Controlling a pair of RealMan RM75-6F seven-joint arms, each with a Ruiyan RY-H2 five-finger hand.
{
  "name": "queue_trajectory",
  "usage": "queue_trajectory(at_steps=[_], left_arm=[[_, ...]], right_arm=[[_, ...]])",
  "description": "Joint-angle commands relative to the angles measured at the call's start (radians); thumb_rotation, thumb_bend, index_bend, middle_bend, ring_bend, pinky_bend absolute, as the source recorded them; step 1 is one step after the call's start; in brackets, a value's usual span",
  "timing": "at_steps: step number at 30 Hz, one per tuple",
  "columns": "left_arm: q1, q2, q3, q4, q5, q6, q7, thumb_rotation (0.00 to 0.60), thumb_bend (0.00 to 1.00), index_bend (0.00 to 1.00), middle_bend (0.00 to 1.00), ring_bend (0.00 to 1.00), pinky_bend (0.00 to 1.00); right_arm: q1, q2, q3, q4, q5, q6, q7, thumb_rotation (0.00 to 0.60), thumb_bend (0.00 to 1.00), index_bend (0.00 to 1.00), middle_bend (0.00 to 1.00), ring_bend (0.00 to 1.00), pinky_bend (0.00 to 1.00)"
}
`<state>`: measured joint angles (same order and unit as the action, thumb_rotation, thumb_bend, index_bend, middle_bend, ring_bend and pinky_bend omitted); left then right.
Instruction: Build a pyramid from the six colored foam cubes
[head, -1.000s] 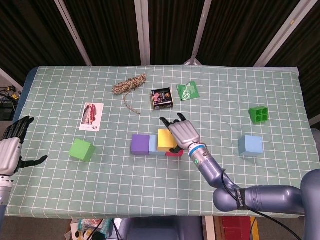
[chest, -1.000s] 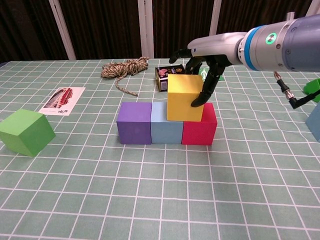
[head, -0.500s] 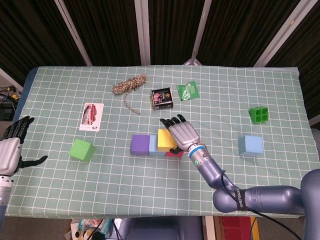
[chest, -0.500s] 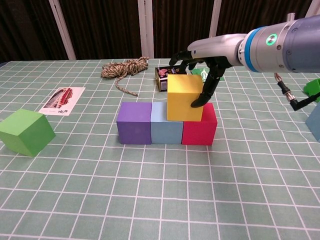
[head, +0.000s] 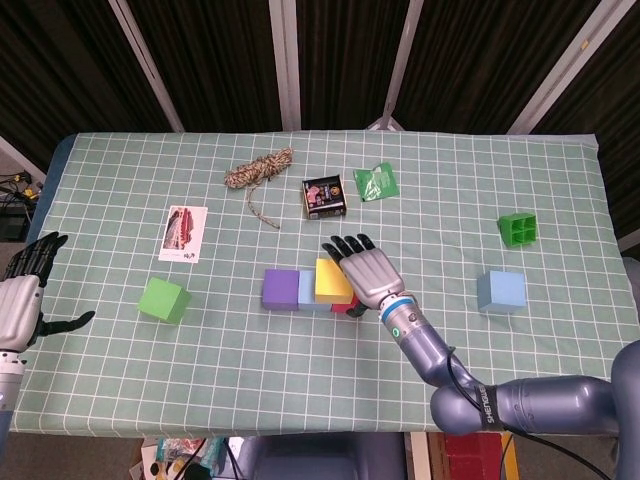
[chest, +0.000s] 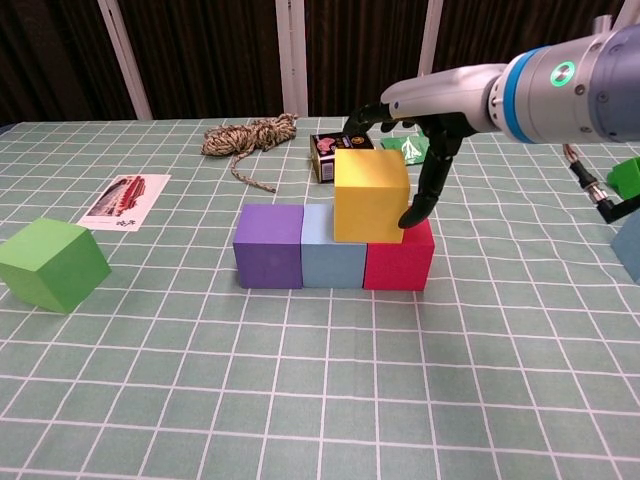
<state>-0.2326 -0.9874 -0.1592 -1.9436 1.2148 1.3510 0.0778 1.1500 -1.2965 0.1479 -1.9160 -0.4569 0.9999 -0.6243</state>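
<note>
left hand (head: 20, 300) waits with fingers apart, holding nothing, off the table's left edge. green cube (chest: 52, 264) sits loose; purple cube (chest: 269, 245), light blue cube (chest: 335, 262), red cube (chest: 399, 261) form the base. yellow cube (chest: 371, 194) straddles the seam between the latter two. right hand (chest: 425, 125), fingers spread, appears to be letting go.

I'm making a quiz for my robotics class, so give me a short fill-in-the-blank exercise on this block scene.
1. The yellow cube rests on the light blue cube and the ____ cube.
2. The leftmost cube in the bottom row is ____.
3. The right robot hand reaches over the ____ cube.
4. The green cube sits apart, to the row's ____.

Missing words: red; purple; yellow; left
</note>
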Motion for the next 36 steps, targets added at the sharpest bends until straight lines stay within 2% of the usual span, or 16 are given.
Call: queue_trajectory(at_steps=[1,9,19,26,29,36], left_arm=[[0.000,0.000,0.001,-0.001,0.002,0.000,0.001,0.600,0.10,0.00,0.02,0.00,0.00],[0.005,0.002,0.005,-0.006,0.013,0.009,0.005,0.600,0.10,0.00,0.02,0.00,0.00],[-0.003,-0.014,0.012,0.000,0.010,0.002,0.047,0.600,0.10,0.00,0.02,0.00,0.00],[-0.027,-0.032,0.006,0.006,-0.019,-0.020,0.102,0.600,0.10,0.00,0.02,0.00,0.00],[-0.060,-0.027,0.001,0.019,-0.033,-0.062,0.145,0.600,0.10,0.00,0.03,0.00,0.00],[-0.178,0.023,0.000,0.055,-0.064,-0.259,0.225,0.600,0.10,0.00,0.10,0.00,0.00]], right_arm=[[-0.007,0.026,-0.014,-0.039,0.004,0.014,-0.012,0.600,0.13,0.00,0.00,0.00,0.00],[-0.087,0.103,-0.063,-0.110,-0.079,0.101,0.011,0.600,0.13,0.00,0.00,0.00,0.00],[-0.320,0.219,-0.167,-0.136,-0.308,0.210,0.197,0.600,0.13,0.00,0.00,0.00,0.00],[-0.439,0.238,-0.198,-0.124,-0.419,0.260,0.301,0.600,0.13,0.00,0.00,0.00,0.00],[-0.477,0.242,-0.203,-0.117,-0.466,0.269,0.341,0.600,0.13,0.00,0.00,0.00,0.00],[-0.524,0.246,-0.194,-0.094,-0.546,0.254,0.402,0.600,0.13,0.00,0.00,0.00,0.00]])
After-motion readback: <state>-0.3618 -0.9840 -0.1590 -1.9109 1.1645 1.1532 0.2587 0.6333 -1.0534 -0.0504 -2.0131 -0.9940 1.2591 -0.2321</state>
